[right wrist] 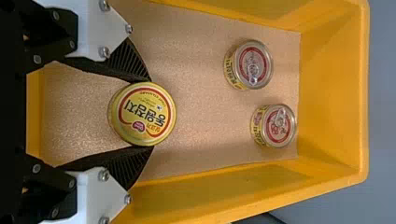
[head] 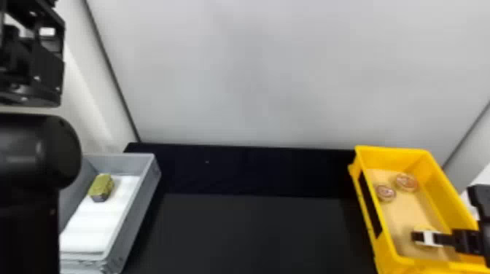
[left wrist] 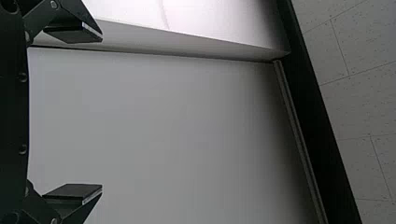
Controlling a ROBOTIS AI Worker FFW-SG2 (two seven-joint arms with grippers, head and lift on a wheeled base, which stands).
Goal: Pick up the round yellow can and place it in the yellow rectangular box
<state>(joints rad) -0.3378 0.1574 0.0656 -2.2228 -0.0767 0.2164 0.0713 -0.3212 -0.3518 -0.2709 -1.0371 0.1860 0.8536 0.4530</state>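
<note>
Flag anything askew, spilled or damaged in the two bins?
Nothing stands out. The round yellow can sits between the right gripper's black fingers inside the yellow rectangular box, no dent visible. Two smaller round metal cans stand upright, no spill around them. In the grey plastic bin, a yellow-green block rests on white liner.

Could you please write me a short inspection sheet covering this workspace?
Surface: black table, with the yellow rectangular box at right and a grey bin at left.
Job's things: round yellow can inside the box, towards its near end.
Clutter: a small can and another small can near the box's far end; an olive-topped block on white lining in the bin.
Right gripper: fingers against opposite sides of the round yellow can.
Left gripper: fingers wide apart, nothing between them.
Cables: nothing seen.
Surroundings: pale wall behind the table.
</note>
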